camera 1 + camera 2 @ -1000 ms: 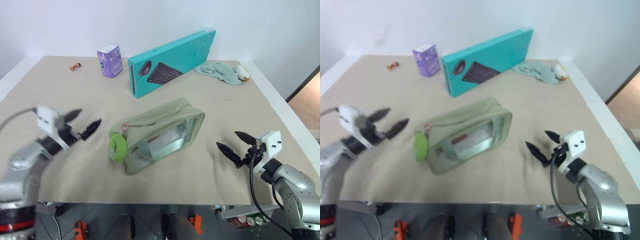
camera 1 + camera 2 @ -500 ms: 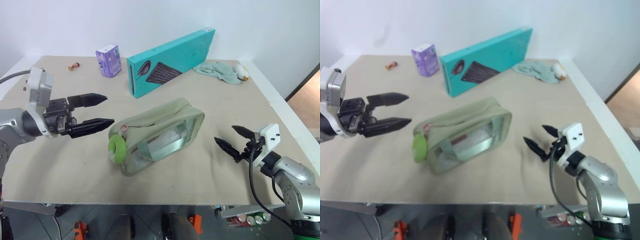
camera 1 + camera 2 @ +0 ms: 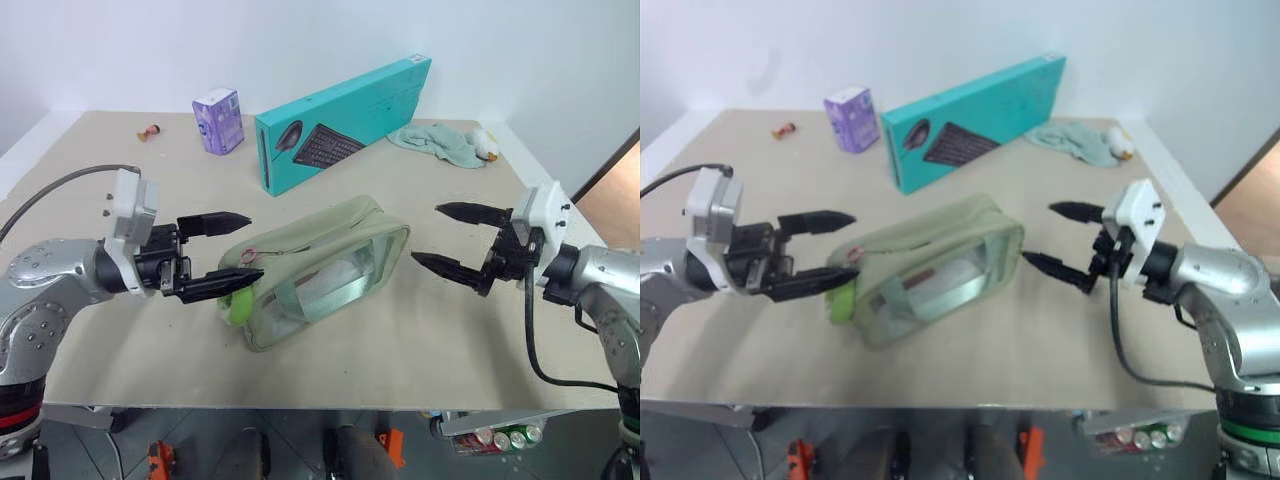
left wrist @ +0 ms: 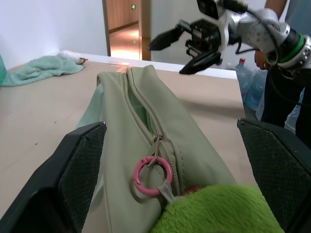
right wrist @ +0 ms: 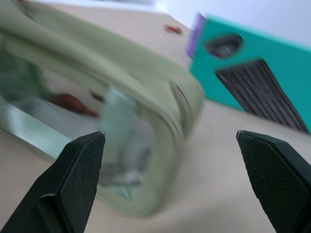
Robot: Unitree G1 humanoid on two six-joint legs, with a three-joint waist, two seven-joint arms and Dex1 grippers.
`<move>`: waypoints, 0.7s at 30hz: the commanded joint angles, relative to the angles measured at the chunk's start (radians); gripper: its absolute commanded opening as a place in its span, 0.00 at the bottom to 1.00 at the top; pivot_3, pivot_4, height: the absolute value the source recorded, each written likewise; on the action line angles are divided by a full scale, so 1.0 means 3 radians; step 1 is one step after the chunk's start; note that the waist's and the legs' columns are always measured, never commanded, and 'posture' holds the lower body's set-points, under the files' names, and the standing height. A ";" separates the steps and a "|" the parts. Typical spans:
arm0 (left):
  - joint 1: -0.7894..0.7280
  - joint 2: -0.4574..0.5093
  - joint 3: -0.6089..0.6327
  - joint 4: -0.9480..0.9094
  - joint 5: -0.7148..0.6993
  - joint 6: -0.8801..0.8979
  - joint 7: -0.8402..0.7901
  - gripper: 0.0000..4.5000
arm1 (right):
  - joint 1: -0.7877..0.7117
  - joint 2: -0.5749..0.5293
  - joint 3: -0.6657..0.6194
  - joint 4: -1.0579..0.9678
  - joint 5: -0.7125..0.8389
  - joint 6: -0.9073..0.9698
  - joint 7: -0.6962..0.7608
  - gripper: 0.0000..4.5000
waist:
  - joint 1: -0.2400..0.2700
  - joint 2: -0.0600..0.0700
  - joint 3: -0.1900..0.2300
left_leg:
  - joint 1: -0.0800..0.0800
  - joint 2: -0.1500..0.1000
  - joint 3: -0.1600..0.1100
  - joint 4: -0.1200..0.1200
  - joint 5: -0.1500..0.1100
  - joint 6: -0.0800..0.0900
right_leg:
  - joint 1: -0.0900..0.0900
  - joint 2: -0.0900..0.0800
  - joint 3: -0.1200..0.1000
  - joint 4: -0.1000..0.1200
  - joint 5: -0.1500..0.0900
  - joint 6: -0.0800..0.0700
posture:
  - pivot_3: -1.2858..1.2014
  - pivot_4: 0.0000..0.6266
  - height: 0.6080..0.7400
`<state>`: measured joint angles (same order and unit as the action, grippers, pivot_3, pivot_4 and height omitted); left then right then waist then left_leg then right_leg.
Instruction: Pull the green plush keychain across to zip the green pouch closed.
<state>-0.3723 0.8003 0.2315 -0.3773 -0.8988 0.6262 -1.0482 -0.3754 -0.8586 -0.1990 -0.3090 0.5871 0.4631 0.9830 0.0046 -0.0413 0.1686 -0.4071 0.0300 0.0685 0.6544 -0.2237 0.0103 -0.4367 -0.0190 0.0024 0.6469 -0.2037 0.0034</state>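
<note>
Two open grippers flank one green pouch

One tan table (image 3: 120, 360) carries everything, its near edge visible in the frame. One teal keyboard box (image 3: 345, 122) stands on its long edge at the back, with one pale teal cloth (image 3: 438, 142) beside it partly covering a small white thing too small to identify. One green pouch (image 3: 325, 268) lies mid-table; what is inside blurs behind its clear side panel. One purple carton (image 3: 219, 121) stands near the box, and one tiny reddish item (image 3: 151, 131) cannot be made out. One green plush keychain (image 3: 236, 301) hangs at the pouch's left end, half hidden behind a finger of the left gripper (image 3: 226, 252), spread wide and empty around that end. The right gripper (image 3: 455, 240), equally wide and empty, hovers just off the pouch's other end.
</note>
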 commanded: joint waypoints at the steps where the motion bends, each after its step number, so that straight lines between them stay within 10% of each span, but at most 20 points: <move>1: -0.0090 -0.0012 0.0018 0.0016 0.0057 -0.0118 -0.0024 1.00 | -0.0365 0.0032 0.0216 0.0163 -0.0064 -0.0073 0.0155 1.00 | -0.0001 0.0000 0.0000 | 0.0000 0.0001 0.0000 0.0000 0.0000 0.0000 | 0.0001 0.0001 0.0000 0.0000 0.0000 0.0000 | 0.52 0.24 1.00; 11: -0.0049 -0.0069 0.0059 -0.0008 0.0100 -0.0161 0.0048 1.00 | -0.0800 0.0223 0.0635 0.0945 -0.0357 -0.0419 0.0607 1.00 | 0.0002 -0.0002 0.0001 | -0.0004 -0.0003 0.0001 0.0001 -0.0001 0.0001 | -0.0001 -0.0004 0.0000 -0.0001 0.0001 0.0005 | 0.52 0.24 1.00; 21: -0.0024 -0.0061 0.0108 -0.0081 0.0073 -0.0127 0.0184 1.00 | -0.0830 0.0293 0.0572 0.1022 -0.0330 -0.0432 0.0704 0.27 | 0.0002 -0.0002 0.0001 | -0.0003 0.0000 0.0000 0.0001 0.0000 0.0001 | -0.0001 -0.0002 -0.0002 0.0000 0.0005 0.0011 | 0.52 0.24 1.00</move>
<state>-0.3744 0.7747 0.2345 -0.3732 -0.8662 0.5954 -1.0008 -0.6028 -0.7717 -0.0017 0.0179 0.4753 0.3432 1.1830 0.0053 -0.0420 0.1690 -0.4079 0.0299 0.0684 0.6546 -0.2238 0.0105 -0.4370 -0.0193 0.0018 0.6470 -0.2021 0.0066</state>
